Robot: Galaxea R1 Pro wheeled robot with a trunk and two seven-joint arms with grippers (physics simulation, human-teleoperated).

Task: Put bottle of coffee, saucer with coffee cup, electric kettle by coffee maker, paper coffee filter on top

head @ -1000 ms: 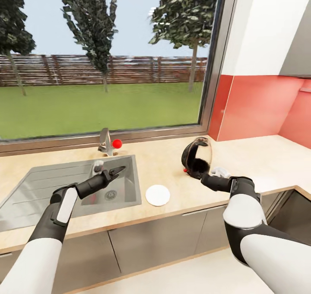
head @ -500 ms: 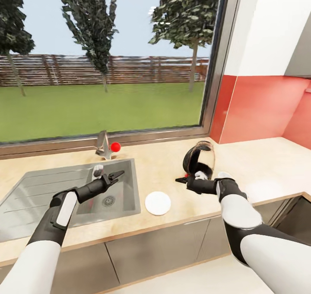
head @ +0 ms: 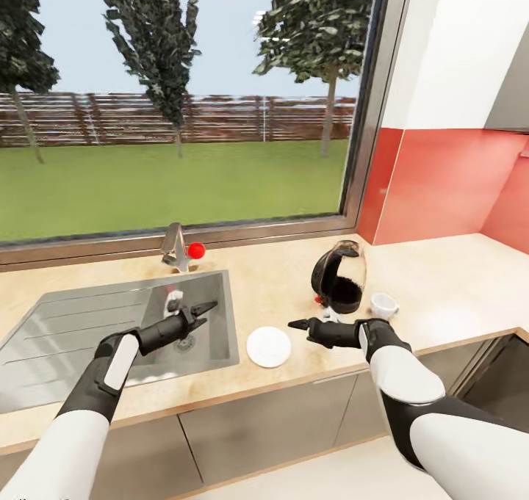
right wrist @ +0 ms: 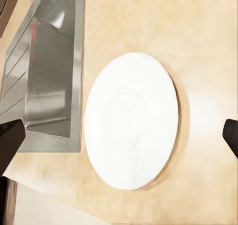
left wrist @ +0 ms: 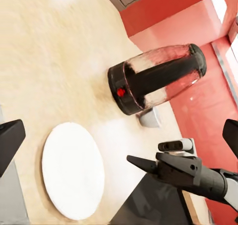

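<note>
Released since the earlier frames, the electric kettle [head: 339,277] is now being shown upright on the countertop [head: 279,382], apart from the right gripper [head: 294,324], which has been drawn back toward the saucer [head: 268,346]. Nearest, both grippers are being held empty with fingers spread; the left gripper [head: 208,308] is being held over the sink [head: 44,338]. The saucer is being shown at 9 o'clock of the right gripper. Farther, the coffee cup [head: 383,305] is being shown at 4 o'clock of the kettle, just beside it. The faucet [head: 175,247] is being shown below the window [head: 184,103].
</note>
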